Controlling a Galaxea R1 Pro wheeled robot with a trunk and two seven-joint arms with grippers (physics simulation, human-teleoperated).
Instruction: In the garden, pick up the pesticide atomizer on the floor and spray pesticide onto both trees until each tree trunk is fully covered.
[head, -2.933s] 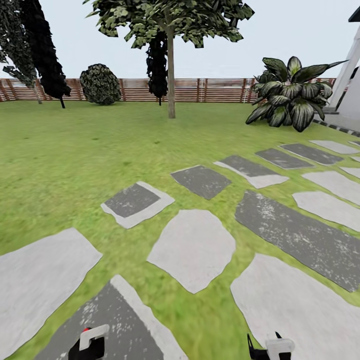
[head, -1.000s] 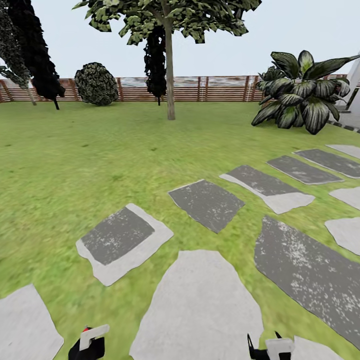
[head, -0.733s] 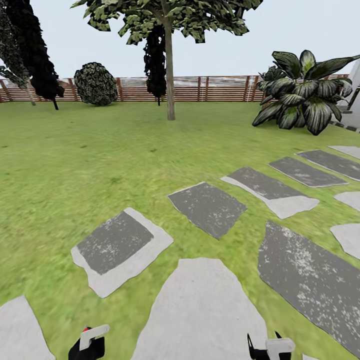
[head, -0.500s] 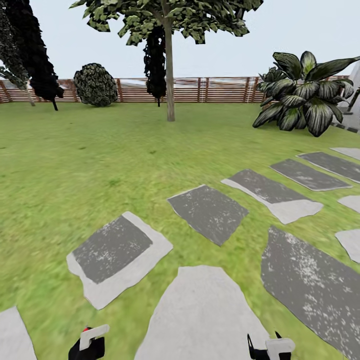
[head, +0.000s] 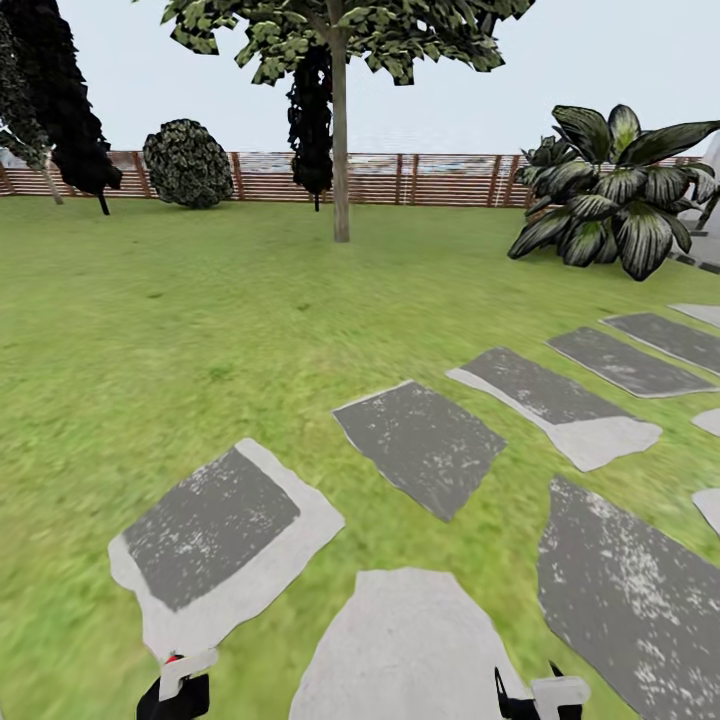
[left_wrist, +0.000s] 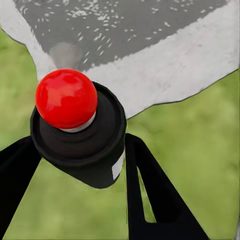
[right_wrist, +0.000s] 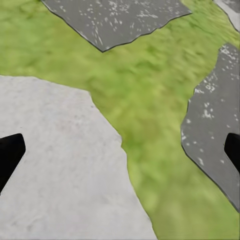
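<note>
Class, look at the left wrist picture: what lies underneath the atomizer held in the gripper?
Under the pesticide atomizer, held in the left gripper, lie a grey paving stone and green grass. The bottle and the fingers cover the ground directly below.

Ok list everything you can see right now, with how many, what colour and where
Pesticide atomizer: one, dark with red top, between the left gripper's fingers.
Tree: one, pale trunk, green leaves, mid-lawn ahead.
Dark trees: at least two, black-green, by the fence.
Round bush: one, dark green, at the fence.
Broad-leaf plant: one, striped green, far right.
Fence: one, brown slats, along the back.
Stepping stones: several, grey and pale, set in grass.
Lawn: green, all around.
Left gripper: black, shut on the atomizer.
Right gripper: black, open, over paving.
</note>
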